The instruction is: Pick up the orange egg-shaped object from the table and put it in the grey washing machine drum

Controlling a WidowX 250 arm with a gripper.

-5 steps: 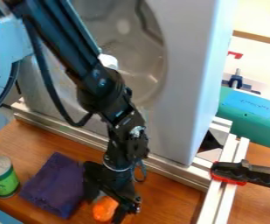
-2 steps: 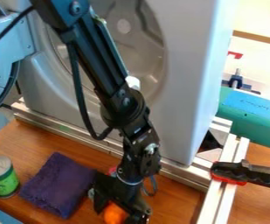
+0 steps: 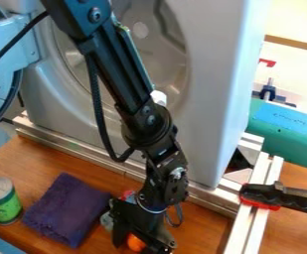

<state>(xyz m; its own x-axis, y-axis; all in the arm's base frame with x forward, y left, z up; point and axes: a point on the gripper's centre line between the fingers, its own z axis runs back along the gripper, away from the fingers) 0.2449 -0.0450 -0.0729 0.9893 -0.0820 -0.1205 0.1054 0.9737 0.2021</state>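
Observation:
My gripper (image 3: 139, 243) hangs low over the wooden table at the bottom centre, with an orange object (image 3: 135, 243) between its fingers; whether they press on it I cannot tell. Left of the gripper lies a folded purple cloth (image 3: 68, 209), its right edge close to the gripper's left side. A green can (image 3: 3, 201) with a grey lid stands farther left. Small red and pale grey parts of something show behind the gripper's left side, mostly hidden by it.
A large grey machine panel (image 3: 212, 99) stands behind the arm on a metal rail (image 3: 83, 149). At right, a black and red clamp (image 3: 275, 196) grips another rail. A light blue round door hangs at upper left, and a teal case (image 3: 288, 134) lies at right.
The arm and gripper have moved right, and the orange object has shifted right with them. The red and pale grey parts behind the gripper have come into view. Cloth and can have stayed put.

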